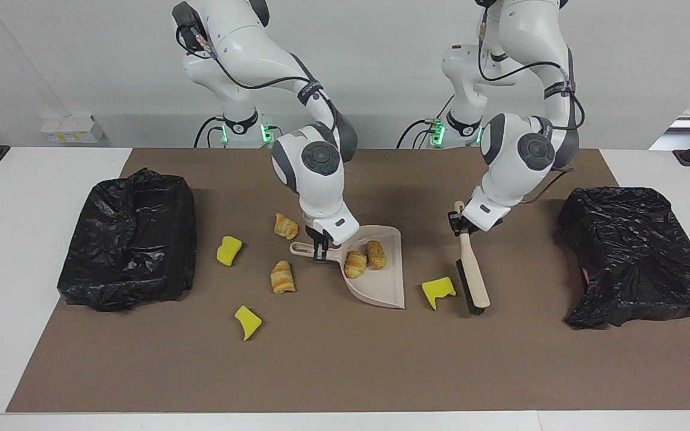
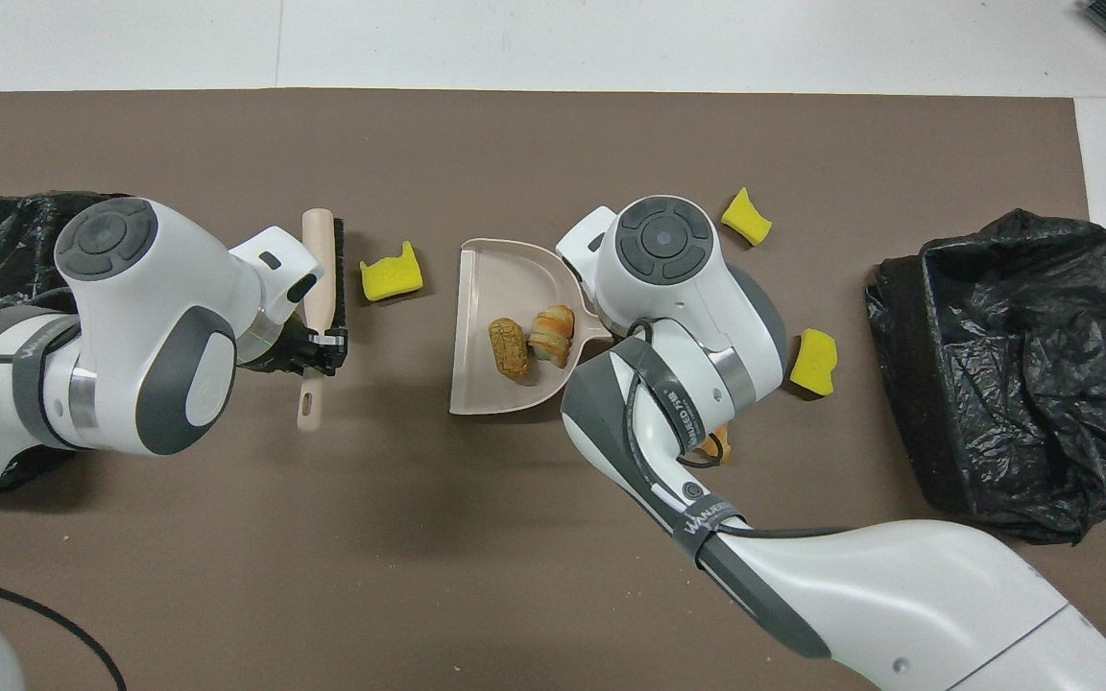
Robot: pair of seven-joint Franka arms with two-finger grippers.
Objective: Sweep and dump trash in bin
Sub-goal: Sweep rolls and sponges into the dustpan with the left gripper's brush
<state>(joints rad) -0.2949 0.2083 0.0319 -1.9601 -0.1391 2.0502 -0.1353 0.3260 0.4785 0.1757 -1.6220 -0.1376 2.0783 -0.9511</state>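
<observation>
My right gripper is shut on the handle of the beige dustpan, which rests on the brown mat and also shows in the overhead view. Two pastries lie in the pan. My left gripper is shut on the handle of the brush, whose bristles touch the mat. A yellow sponge chunk lies between the bristles and the pan's open edge. Two more pastries and two yellow chunks lie on the mat toward the right arm's end.
A bin lined with a black bag stands at the right arm's end of the mat. Another one stands at the left arm's end. The brown mat lies on a white table.
</observation>
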